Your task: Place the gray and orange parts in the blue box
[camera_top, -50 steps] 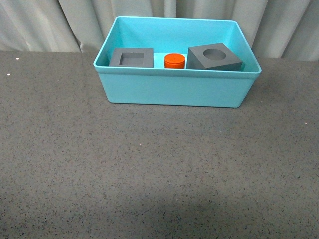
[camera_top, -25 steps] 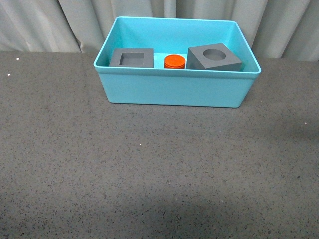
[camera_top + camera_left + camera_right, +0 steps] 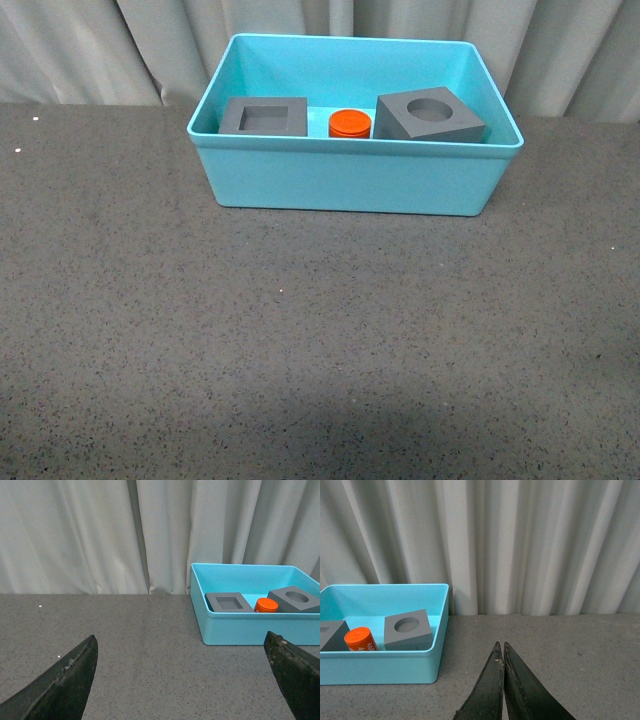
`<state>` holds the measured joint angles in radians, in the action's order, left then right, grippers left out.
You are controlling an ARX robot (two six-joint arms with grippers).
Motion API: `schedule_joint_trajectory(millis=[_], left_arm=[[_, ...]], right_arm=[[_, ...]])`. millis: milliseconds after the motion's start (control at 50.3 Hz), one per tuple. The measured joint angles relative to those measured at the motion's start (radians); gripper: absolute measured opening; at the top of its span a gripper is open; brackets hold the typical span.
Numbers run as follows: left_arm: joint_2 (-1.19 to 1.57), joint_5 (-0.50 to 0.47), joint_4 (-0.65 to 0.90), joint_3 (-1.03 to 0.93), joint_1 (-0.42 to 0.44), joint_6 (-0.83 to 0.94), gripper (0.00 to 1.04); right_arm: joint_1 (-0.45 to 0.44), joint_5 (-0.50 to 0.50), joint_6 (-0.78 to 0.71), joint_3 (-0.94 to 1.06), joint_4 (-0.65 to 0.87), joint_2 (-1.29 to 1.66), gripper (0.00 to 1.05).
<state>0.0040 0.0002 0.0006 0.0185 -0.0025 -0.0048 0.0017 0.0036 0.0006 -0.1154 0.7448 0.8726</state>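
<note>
Already, all three parts are sitting inside the blue box [image 3: 355, 180], which is standing at the far side of a dark speckled table [image 3: 300, 350] in front of pale curtains [image 3: 100, 50]. The gray cube with the square recess [image 3: 264, 116] is lying toward the left end of the box, the gray cube with the round recess [image 3: 430, 116] is resting toward the right end, turned slightly, and the orange cylinder [image 3: 350, 123] is standing between them, apart from both.

Neither arm is showing in the front view. In the left wrist view, the left gripper [image 3: 182, 680] is hanging spread wide and holding nothing, well back from the box. In the right wrist view, the right gripper [image 3: 503, 680] is showing its fingers pressed together on nothing, off to the box's right side.

Judging by this, the placing looks finished; doing the remaining step well likely means keeping both arms clear of the box rim and not nudging it.

Against the earlier front views, nothing is differing: box and parts are lying exactly as they were.
</note>
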Motion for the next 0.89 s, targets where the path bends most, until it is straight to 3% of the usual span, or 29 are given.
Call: schedule_joint_trajectory(millis=[239, 318, 895], left_arm=[[0.0, 0.0, 0.0, 0.0, 0.0, 0.0, 0.98], [0.0, 0.0, 0.0, 0.0, 0.0, 0.0, 0.98], [0.0, 0.0, 0.0, 0.0, 0.0, 0.0, 0.98]], right_arm=[[0.0, -0.002, 0.0, 0.059, -0.106, -0.169, 0.0], [0.0, -0.002, 0.0, 0.1, -0.076, -0.187, 0.0], [0.0, -0.002, 0.0, 0.111, -0.422, -0.552, 0.0]])
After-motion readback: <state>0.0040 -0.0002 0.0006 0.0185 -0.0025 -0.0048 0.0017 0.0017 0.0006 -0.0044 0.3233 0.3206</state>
